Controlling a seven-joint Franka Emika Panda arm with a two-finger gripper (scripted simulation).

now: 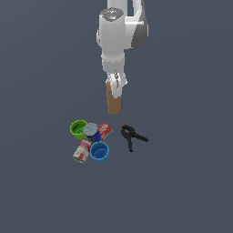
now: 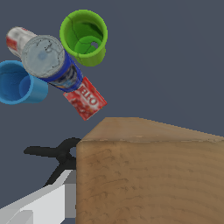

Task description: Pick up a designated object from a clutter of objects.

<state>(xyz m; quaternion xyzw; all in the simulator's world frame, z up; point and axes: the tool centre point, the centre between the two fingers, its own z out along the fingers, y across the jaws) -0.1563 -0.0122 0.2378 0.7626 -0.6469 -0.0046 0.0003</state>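
Presently my gripper (image 1: 116, 87) is clamped on the upper end of the tan box (image 1: 114, 102), which stands upright and apart from the clutter. Whether its base has left the floor I cannot tell. A pale finger (image 2: 39, 201) presses the box's side in the wrist view. I judge the lift is the step in hand: raise straight up, slowly, keeping the box vertical so it cannot pivot between the fingers, and keep clear of the red packet (image 1: 105, 130) and black clamp (image 1: 132, 136).
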